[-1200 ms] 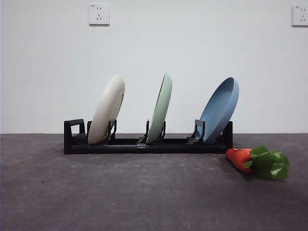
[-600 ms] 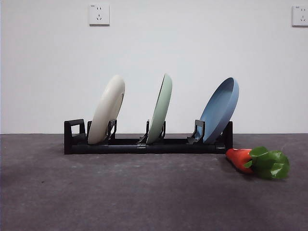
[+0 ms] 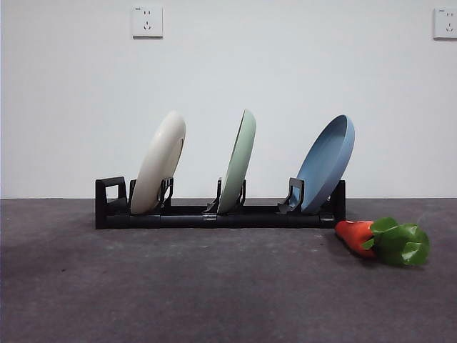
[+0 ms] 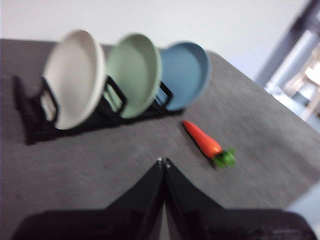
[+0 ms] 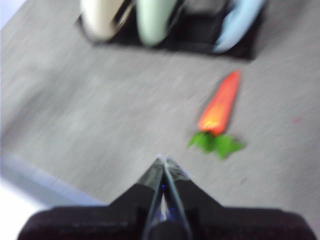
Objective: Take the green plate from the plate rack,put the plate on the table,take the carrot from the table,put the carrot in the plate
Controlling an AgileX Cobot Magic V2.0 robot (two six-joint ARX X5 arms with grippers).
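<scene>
Table (image 3: 178,293): a dark grey, mottled surface meeting a white wall along its far edge; it carries everything below.
Wall sockets (image 3: 147,21): two white sockets high on the wall, one toward the left and one at the right edge of the front view.
Plate rack (image 3: 214,214): a long, low black rack running along the far edge of the table, its square loop end at the left.
Cream plate (image 3: 158,163): stands on edge in the left slot, leaning right.
Green plate (image 3: 238,161): stands on edge in the middle slot of the rack, between the other two plates.
Blue plate (image 3: 326,163): stands on edge in the right slot, leaning right the most.
Carrot (image 3: 382,241): lies flat on the table just off the right end of the rack, orange tip toward the rack, green leaves pointing away.
Left hand (image 4: 163,162): above bare table nearer than the rack, tips pressed together, holding nothing.
Right hand (image 5: 163,160): above bare table near the carrot's leaves, tips together, holding nothing; this view is blurred.
</scene>
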